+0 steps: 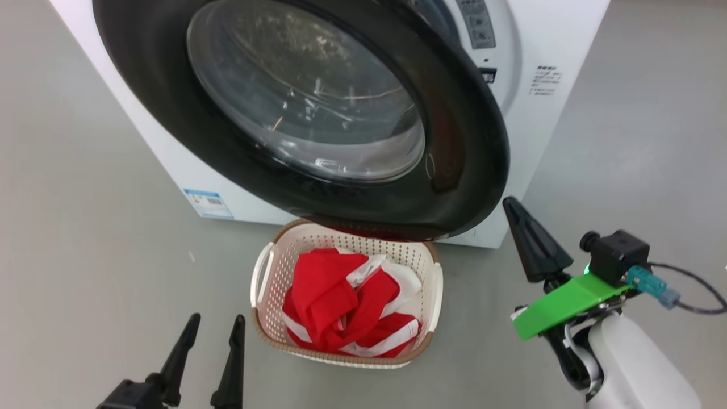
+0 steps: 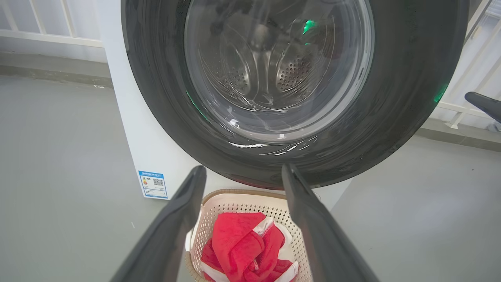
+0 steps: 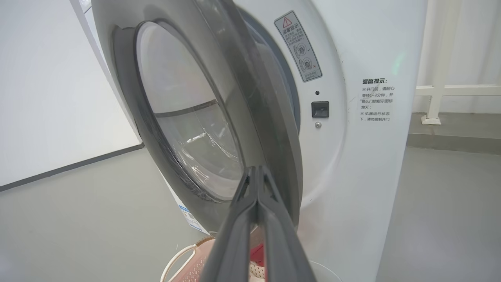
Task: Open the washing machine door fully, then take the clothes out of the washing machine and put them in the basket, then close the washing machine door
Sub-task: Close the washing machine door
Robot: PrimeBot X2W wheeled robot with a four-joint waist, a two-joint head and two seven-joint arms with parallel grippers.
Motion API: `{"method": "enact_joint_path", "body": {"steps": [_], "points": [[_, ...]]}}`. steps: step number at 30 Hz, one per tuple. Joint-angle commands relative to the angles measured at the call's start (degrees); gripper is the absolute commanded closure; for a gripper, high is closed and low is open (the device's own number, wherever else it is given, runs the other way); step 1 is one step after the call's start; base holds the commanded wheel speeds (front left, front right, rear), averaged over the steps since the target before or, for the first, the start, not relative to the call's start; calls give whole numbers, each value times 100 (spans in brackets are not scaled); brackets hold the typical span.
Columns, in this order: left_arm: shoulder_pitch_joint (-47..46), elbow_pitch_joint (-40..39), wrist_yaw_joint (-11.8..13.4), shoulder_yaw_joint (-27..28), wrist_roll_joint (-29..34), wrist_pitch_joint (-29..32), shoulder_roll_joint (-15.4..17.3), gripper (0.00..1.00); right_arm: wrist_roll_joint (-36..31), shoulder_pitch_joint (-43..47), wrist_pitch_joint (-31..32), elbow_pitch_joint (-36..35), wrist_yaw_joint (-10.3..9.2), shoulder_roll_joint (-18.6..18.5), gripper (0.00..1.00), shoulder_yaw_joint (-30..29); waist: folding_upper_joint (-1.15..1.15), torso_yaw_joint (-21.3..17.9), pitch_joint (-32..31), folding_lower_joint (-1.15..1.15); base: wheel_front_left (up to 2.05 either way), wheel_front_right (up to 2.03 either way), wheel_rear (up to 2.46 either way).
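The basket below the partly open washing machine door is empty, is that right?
Not quite. The basket does sit below the partly open washing machine door, but it isn't empty: the head view shows the clothes, red with white stripes, piled inside it.

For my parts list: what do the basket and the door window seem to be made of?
The basket: probably moulded plastic, cream and matt, judging by its regular holes. The door window: clear glass or hard plastic, glossy, judging by its sharp reflections.
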Motion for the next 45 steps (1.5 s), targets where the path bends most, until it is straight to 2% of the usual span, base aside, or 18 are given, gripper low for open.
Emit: {"method": "enact_joint_path", "body": {"steps": [1,11,30,40,45], "points": [[-218,-170,-32,154,-32,-70,16,0,82,-247,-37,-87,35,-26,100,106,0,86,172,0,0,0,0],[-433,-247,-32,98,-149,-70,15,0,128,-798,-37,44,35,-80,100,115,0,125,546,0,0,0,0],[-1029,-522,-32,-84,-266,-70,15,0,174,-2053,-37,106,35,-287,100,-395,0,263,1431,0,0,0,0],[-1167,-567,-32,-102,-289,-70,15,0,179,-2569,-37,149,35,-266,100,-604,0,303,1656,0,0,0,0],[-1172,-534,-32,-113,-281,-70,15,0,133,-2483,-37,116,35,-260,100,-425,0,284,1593,0,0,0,0]]}}
